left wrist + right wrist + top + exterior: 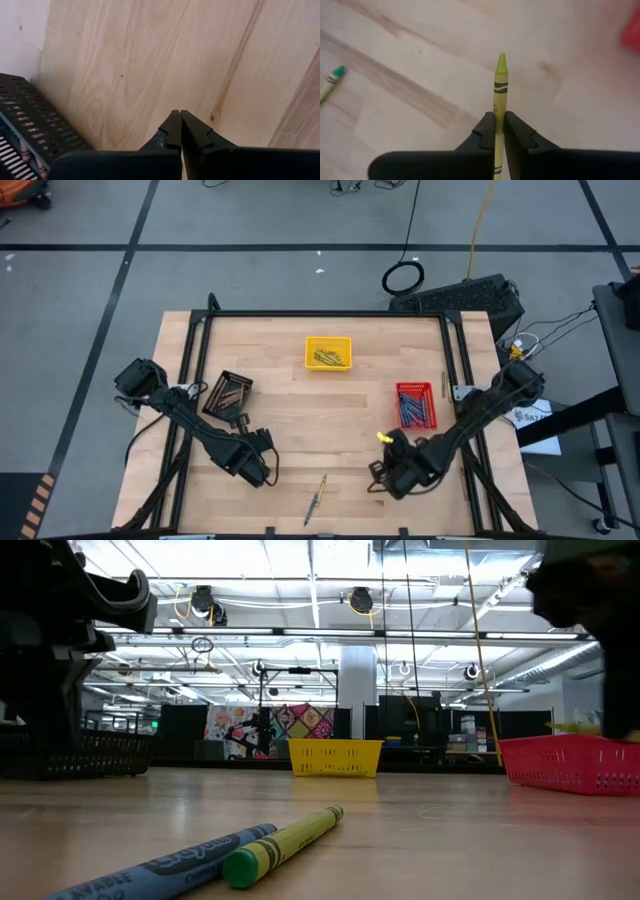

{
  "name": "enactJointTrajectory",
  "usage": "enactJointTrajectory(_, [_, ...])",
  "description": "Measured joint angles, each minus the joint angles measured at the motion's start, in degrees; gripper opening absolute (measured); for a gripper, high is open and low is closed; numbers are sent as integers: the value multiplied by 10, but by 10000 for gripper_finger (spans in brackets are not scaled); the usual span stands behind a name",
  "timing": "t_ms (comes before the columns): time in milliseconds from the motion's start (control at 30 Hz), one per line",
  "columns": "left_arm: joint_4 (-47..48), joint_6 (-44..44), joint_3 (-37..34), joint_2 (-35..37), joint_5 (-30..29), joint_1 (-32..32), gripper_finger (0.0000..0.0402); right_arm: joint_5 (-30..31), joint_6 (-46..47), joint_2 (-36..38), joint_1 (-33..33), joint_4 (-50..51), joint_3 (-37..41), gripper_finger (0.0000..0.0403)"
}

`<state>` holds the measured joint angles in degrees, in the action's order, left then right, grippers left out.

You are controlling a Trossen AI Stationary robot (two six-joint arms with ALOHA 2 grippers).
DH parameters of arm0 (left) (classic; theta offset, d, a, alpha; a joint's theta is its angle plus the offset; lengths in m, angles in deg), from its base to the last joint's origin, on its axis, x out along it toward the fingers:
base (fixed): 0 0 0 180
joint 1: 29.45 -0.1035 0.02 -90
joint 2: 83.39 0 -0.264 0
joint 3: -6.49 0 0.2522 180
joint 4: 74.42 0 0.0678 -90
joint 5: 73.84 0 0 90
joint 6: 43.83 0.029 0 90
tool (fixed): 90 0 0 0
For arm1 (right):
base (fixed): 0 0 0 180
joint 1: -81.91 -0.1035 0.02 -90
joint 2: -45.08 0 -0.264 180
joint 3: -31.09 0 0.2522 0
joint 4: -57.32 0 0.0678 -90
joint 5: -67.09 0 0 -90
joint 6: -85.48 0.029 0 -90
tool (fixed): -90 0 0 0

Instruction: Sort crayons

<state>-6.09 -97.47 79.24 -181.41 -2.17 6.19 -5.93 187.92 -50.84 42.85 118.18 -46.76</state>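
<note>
While I am looking down the right gripper, its jaws are pinching a yellow-green crayon partway along its wrapped shaft, the pointed tip sticking straight out ahead and the rest running back between the fingers. I am judging this crayon as very light, stiff but brittle, with a paper wrap that gives some grip over slick wax; a hold near the middle of the shaft, as here, seems safest, since a hard squeeze near the tip could snap it. From above, that gripper is hovering over the near right part of the surface, just short of the red tray with blue crayons in it. 2 more crayons are lying loose at the near edge, a blue one and a yellow one with a green end, touching side by side, well apart from either arm. A yellow tray farther back is holding olive sticks, and a black tray is sitting on the left. I am seeing the left gripper with jaws pressed together on nothing, waiting beside that black tray.
</note>
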Motion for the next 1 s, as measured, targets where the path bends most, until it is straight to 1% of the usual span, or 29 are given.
enactJointTrajectory(167, [1,0,0,0,18,0,0,12,-106,18,57,-1,0,0])
enactJointTrajectory(433, [2,0,0,0,19,0,0,12,-287,26,161,-15,0,0])
enactJointTrajectory(667, [0,-1,0,0,19,0,0,9,-451,26,255,-85,0,0])
enactJointTrajectory(767, [0,-4,0,0,19,0,0,-6,-513,26,294,-117,0,0])
enactJointTrajectory(867, [0,-16,0,0,19,0,0,-8,-568,26,334,-147,0,0])
enactJointTrajectory(1000, [0,-17,0,0,23,0,0,-39,-628,26,388,-196,0,0])
